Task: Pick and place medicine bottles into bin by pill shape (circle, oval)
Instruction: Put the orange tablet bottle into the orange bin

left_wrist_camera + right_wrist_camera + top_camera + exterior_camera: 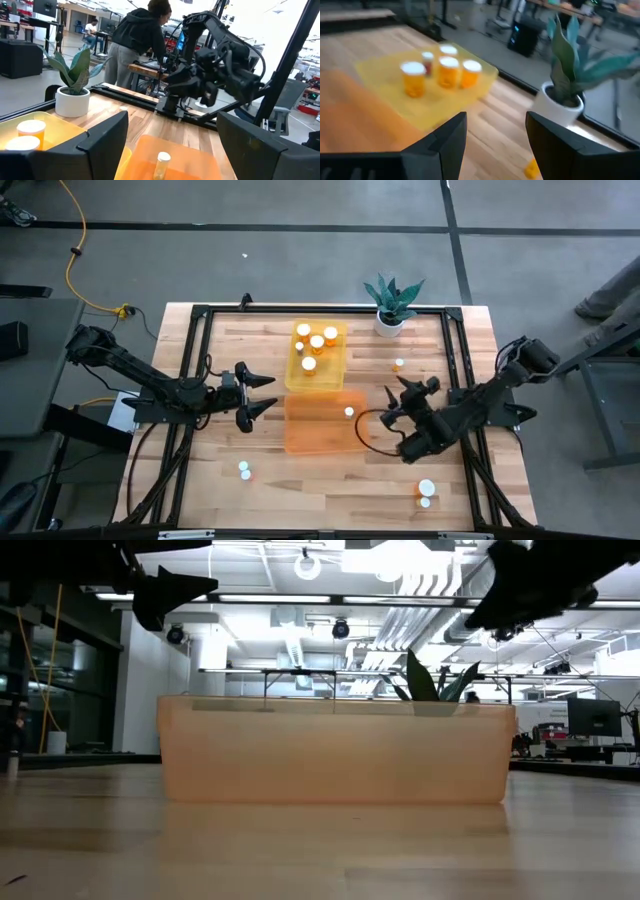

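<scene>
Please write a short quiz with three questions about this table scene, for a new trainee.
1. True or false: the translucent orange bin holds one white-capped medicine bottle.
2. Which container holds more bottles? A: the translucent yellow bin. B: the orange bin.
3. Fill in: the white pot with the green plant stands at the table's ____ edge, seen from above.

Key: 1 true; 2 A; 3 far.
</scene>
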Available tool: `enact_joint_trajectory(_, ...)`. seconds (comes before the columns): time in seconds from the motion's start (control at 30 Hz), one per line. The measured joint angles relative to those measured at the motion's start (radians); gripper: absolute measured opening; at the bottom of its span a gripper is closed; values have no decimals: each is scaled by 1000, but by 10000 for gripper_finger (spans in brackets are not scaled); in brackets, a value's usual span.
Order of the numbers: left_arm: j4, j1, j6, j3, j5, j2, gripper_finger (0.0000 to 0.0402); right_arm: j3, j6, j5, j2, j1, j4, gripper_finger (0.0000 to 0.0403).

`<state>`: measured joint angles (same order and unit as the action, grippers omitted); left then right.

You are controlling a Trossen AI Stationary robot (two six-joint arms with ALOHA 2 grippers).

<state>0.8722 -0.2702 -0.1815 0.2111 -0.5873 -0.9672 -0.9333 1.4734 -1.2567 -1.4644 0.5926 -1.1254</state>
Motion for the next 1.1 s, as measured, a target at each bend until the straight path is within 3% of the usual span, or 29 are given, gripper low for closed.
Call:
enact_joint_trajectory(0.2, 0, 0, 0, 0, 0, 0, 291, 0, -151, 141, -50, -138, 113, 197)
enact_joint_trajectory(0.43, 0, 0, 0, 0, 0, 0, 291, 0, -686, 220, -69, -204, 528, 197)
enact_joint_trajectory(0.5, 0, 0, 0, 0, 0, 0, 291, 0, -806, 227, -66, -206, 608, 197)
enact_joint_trajectory(0.6, 0, 0, 0, 0, 0, 0, 291, 0, -938, 319, -64, -223, 661, 197)
enact_joint_trajectory(0.83, 0, 0, -2, 0, 11, 0, 291, 6, -988, 385, -32, -305, 568, 197)
enact_joint_trajectory(0.97, 1, 0, 1, 0, 25, 0, 291, 137, -1083, 524, 62, -333, 723, 197)
enact_joint_trajectory(1.1, 0, 0, 1, 0, 26, 0, 291, 309, -1115, 647, 238, -358, 897, 197)
